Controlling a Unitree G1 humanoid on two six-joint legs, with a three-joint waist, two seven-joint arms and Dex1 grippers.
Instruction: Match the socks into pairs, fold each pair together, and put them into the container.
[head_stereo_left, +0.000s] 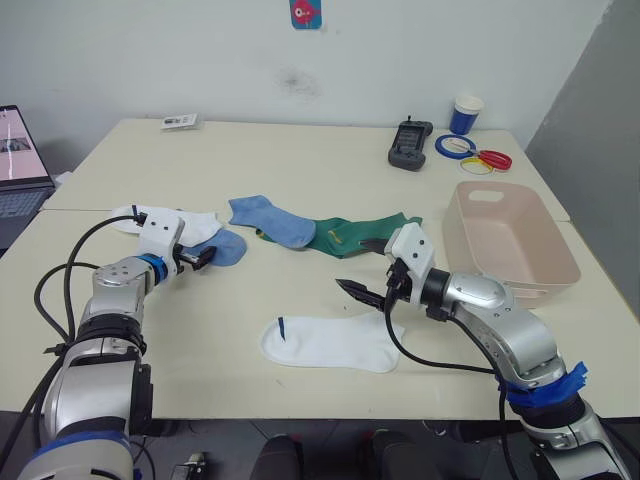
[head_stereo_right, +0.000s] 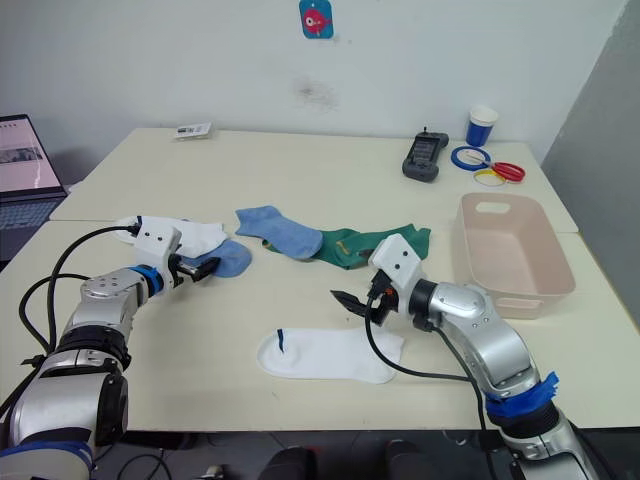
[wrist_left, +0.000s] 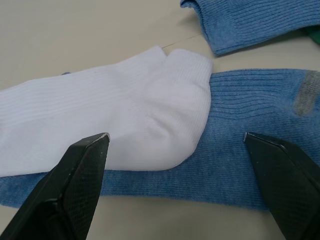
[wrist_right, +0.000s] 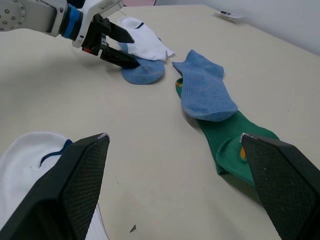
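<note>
Counter (head_stereo_left: 300, 160), cream, bearing six socks unpaired.

White sock (head_stereo_left: 330, 343), dark toe stripe: flat, near centre, alone.
Second white sock (head_stereo_left: 165, 222): far left, lying partly over a light blue sock (head_stereo_left: 228, 246).
Second light blue sock (head_stereo_left: 270, 220): centre, overlapping the dark green socks (head_stereo_left: 355, 236), yellow mark showing; both greens bunched together, hard to tell apart.
Container (head_stereo_left: 510, 240): pale pink tub, right side, nothing inside.

Left tool (head_stereo_left: 203, 257): fingers spread wide, nothing held, poised at the white-over-blue overlap.
Right tool (head_stereo_left: 372, 270): fingers apart, nothing held, between the near white sock and the greens.

Handling, judged: light, limp knit; no stiffness, likely to drape and drag its neighbour. Best pinched at cuff or heel edge, top layer alone, then lifted clear before pairing.
</note>
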